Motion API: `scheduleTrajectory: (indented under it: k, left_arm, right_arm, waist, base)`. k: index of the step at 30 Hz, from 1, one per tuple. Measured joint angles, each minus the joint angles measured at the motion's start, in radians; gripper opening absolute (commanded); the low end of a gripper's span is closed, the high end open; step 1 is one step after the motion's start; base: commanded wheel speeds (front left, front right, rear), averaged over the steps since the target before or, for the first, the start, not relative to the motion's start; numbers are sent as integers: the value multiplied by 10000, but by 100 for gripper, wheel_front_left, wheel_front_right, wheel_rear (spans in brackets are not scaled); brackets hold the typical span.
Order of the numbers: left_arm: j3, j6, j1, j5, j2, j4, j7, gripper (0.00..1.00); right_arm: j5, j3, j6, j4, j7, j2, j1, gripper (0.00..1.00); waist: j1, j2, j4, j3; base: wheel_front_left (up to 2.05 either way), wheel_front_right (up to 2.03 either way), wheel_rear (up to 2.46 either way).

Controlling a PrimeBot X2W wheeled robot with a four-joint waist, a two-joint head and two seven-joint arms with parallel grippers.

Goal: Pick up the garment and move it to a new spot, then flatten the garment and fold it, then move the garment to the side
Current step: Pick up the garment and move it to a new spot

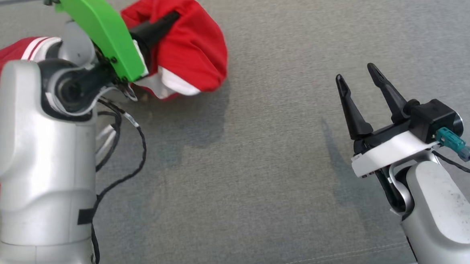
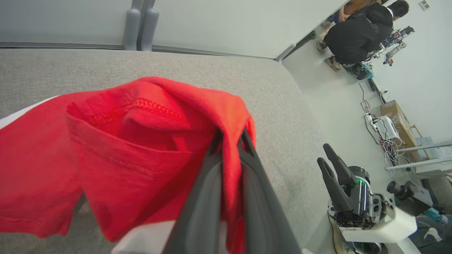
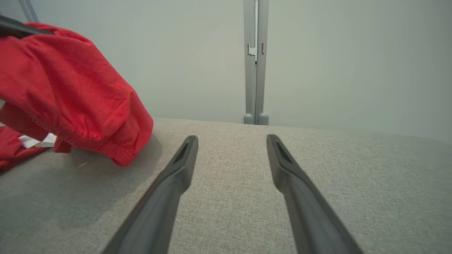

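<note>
We had the left gripper [image 2: 231,134] pinching a red fold of the garment [image 2: 123,151]; left wrist view gave the pinch close up. Head view placed the bunch upper left over the grey cushion [image 1: 261,179]. Right wrist view caught it hanging, shadow beneath. Right gripper [image 1: 356,71] sat spread, well apart.

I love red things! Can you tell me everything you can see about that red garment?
The garment is bright red with white stripes and white trim, and it has stitched hems along its edges. It looks like soft, thin knit cloth. It is crumpled and bunched, not flat. The left gripper has its jaws shut on a fold and holds one bunch up, so it droops and casts a shadow on the grey padded surface. The rest trails off to the left, part of it lying on that surface.
</note>
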Motion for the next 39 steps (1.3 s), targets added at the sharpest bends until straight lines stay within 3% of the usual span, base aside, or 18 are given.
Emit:
scheduleTrajectory:
  k: [8,17,25,32,33,35,36,39]
  left_arm:
    - [-1678,-4,977,-426,27,-1018,648,0]
    - [-3802,-86,2216,111,113,-1590,671,0]
    - [-4696,-86,2827,594,230,-1315,-19,0]
    - [-5482,-86,3033,589,270,-1174,-702,0]
    - [-5578,-86,3037,627,270,-1108,-830,14]
    - [-5689,-84,3049,899,274,-961,-1085,59]
    - [-5712,-81,3049,1020,280,-920,-1216,100]
    - [-5835,-71,3049,1218,286,-846,-1563,100]
  right_arm:
    - [79,71,0,-8,0,186,207,100]
    - [188,263,0,-40,0,251,568,100]
    - [362,309,-2,-35,0,270,943,100]
    - [364,-2,-109,-134,0,293,1226,100]
    - [364,-63,-111,-161,0,293,1272,100]
    - [364,-107,-111,-192,0,293,1332,100]
    - [364,-115,-111,-203,0,305,1334,100]
    - [359,-146,-109,-232,0,336,1335,100]
  waist:
    - [0,0,-874,-360]
    - [0,0,-2015,-565]
    - [0,0,-3178,-559]
    - [0,0,-3665,-598]
    - [0,0,-3651,-606]
    - [0,0,-3585,-613]
    - [0,0,-3547,-615]
    - [0,0,-3414,-628]
  base:
    - [0,0,0]
    - [0,0,0]
    - [0,0,0]
    - [0,0,0]
    - [0,0,0]
    - [0,0,0]
    - [0,0,0]
    - [0,0,0]
